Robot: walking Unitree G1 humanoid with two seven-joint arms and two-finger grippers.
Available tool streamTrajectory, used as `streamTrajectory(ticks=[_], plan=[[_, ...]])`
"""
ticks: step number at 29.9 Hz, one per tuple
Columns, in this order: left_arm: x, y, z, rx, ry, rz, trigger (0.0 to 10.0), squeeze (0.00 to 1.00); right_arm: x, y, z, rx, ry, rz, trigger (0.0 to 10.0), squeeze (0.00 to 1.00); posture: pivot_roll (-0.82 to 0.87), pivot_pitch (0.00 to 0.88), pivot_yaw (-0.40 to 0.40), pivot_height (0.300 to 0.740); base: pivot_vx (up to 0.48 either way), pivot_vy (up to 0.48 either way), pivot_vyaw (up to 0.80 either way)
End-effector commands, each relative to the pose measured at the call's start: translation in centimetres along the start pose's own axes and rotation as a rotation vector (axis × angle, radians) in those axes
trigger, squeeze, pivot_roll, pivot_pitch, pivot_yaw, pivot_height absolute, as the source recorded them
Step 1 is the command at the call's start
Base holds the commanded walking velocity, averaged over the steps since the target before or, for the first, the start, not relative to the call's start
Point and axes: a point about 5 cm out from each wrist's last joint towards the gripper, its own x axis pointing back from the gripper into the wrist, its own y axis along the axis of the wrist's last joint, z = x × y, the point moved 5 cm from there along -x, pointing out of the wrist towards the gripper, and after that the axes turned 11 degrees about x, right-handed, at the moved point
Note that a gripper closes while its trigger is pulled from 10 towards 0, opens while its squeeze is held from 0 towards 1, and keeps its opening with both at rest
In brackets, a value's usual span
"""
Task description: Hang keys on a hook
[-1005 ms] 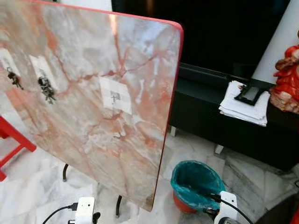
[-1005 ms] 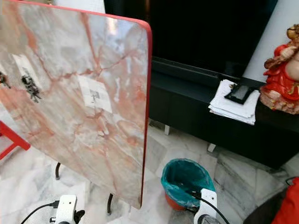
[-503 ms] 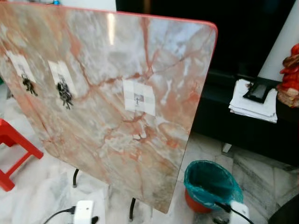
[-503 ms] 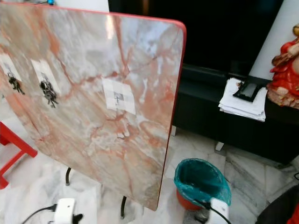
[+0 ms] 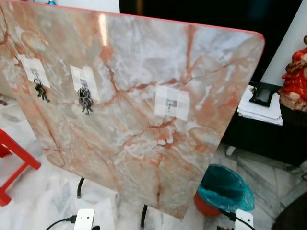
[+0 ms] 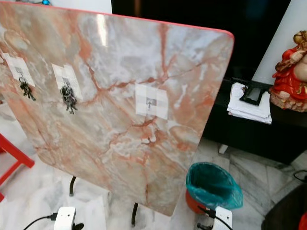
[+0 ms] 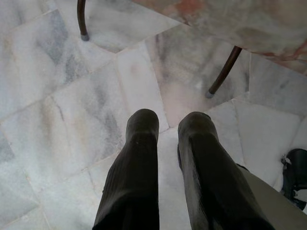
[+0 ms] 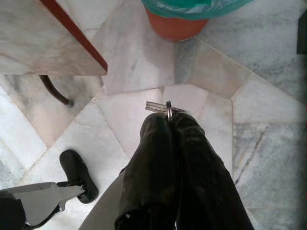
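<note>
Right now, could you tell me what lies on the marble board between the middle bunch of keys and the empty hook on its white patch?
In the left eye view, only bare pink-veined marble board separates the middle bunch of keys from the empty hook.

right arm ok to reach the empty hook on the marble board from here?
Probably yes. The empty hook faces the robot with nothing before it. The right gripper hangs low by the bin, shut on the keys, so it must rise.

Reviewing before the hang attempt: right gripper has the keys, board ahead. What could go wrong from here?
1. The right gripper pinches the keys only at the ring by its fingertips; they may slip during the lift.
2. The free hook looks small and the marble board leans, so the ring could miss.
3. A dropped set may land near the bin.
</note>
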Motion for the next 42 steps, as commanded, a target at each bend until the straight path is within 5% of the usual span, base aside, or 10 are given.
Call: streamTrajectory(ticks=[1, 42], plan=[[0.0, 0.0, -0.1, 0.006, -0.004, -0.004, 10.0, 0.00, 0.0, 0.6, -0.1, -0.007, -0.008, -0.020, 10.0, 0.00, 0.00, 0.000, -0.058, 0.740, 0.000, 0.311, 0.00], [0.2, -0.4, 0.0, 0.028, -0.018, 0.002, 10.0, 0.00, -0.1, 1.6, 0.4, -0.054, -0.002, -0.044, 10.0, 0.00, 0.00, 0.007, -0.056, 0.740, 0.000, 0.331, -0.04]])
